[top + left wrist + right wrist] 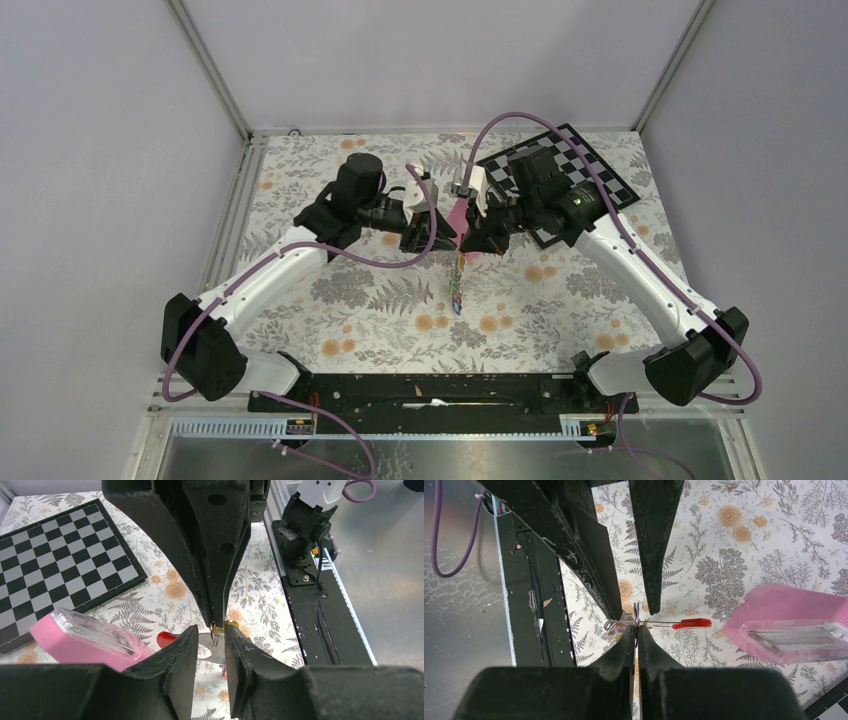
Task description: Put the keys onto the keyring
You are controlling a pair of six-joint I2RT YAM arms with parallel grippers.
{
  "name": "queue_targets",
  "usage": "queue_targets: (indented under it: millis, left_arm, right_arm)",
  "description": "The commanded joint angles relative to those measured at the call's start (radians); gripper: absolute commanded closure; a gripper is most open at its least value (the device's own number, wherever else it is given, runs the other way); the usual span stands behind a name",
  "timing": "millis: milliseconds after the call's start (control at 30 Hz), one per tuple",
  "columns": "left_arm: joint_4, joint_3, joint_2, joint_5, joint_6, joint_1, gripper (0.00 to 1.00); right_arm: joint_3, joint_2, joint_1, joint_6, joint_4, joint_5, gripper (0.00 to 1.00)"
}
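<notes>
Threading step in hand: my right gripper (pixel 637 630) pinches the thin wire of the keyring (pixel 691 623) above the floral mat beside the pink pyramid (pixel 789 625), my left gripper (pixel 209 640) is partly open and holds nothing yet, and next I must align them finely.

Glossy pink plastic pyramid (pixel 80 639)

A pink metronome (pixel 82 640) lies beside a checkerboard (pixel 55 560) on floral cloth (pixel 380 310).
</notes>
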Motion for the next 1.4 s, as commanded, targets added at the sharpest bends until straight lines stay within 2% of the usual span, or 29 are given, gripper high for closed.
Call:
queue_targets:
  millis: [0, 533, 833, 1200, 1367]
  left_arm:
    - [0.055, 0.011, 0.003, 0.008, -0.002, -0.010, 0.69]
    - [0.056, 0.001, 0.014, 0.007, -0.011, -0.016, 0.70]
    - [0.058, -0.003, 0.016, 0.015, -0.016, -0.018, 0.86]
    - [0.057, -0.022, 0.008, 0.012, -0.019, -0.018, 0.87]
    - [0.058, -0.021, 0.011, 0.020, -0.025, -0.019, 1.00]
  right_arm:
    - [0.030, -0.016, 0.008, 0.003, 0.026, -0.005, 1.00]
    - [0.028, -0.024, 0.007, 0.009, 0.031, -0.007, 1.00]
    - [0.034, -0.026, 0.008, 0.013, 0.030, -0.004, 1.00]
    - [0.038, -0.030, 0.008, 0.020, 0.034, 0.000, 1.00]
    - [0.042, -0.029, 0.008, 0.026, 0.038, 0.000, 1.00]
